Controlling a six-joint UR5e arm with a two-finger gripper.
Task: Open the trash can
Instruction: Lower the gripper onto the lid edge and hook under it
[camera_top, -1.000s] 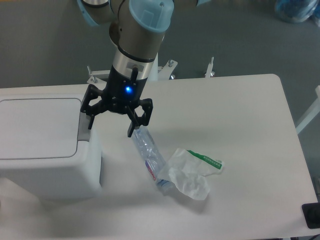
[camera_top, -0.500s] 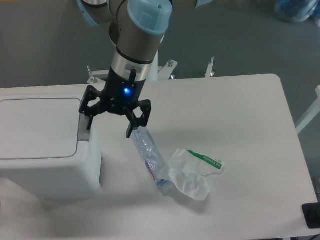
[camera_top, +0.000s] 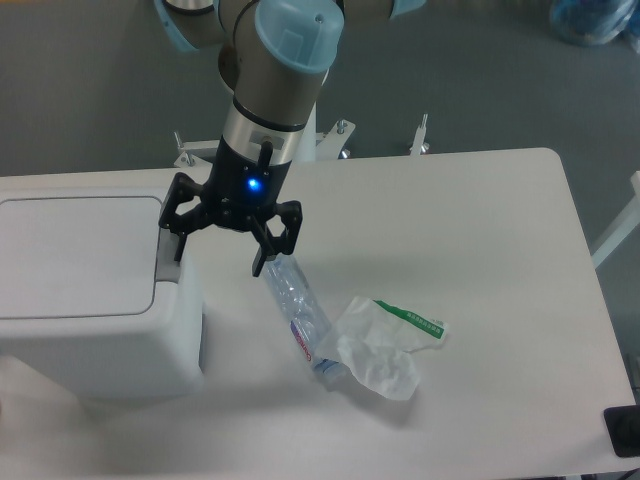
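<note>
Approach step. Trash can (camera_top: 85, 285) at worktop (camera_top: 480, 260) left edge, lid flat. Gripper (camera_top: 222, 248) spread wide, holding nothing, one finger over the grey push tab (camera_top: 165, 258). Next, likely: lower and press the tab.

Large white boxy plastic trash can (camera_top: 85, 290) at table's left, flat lid down, grey push tab (camera_top: 166, 262) on its right edge. Black two-finger gripper (camera_top: 222, 248) spread wide, one finger just over the tab, the other above a crushed clear plastic bottle (camera_top: 297, 313). Crumpled white wrapper (camera_top: 385, 345) touching bottle. White table (camera_top: 480, 260).
</note>
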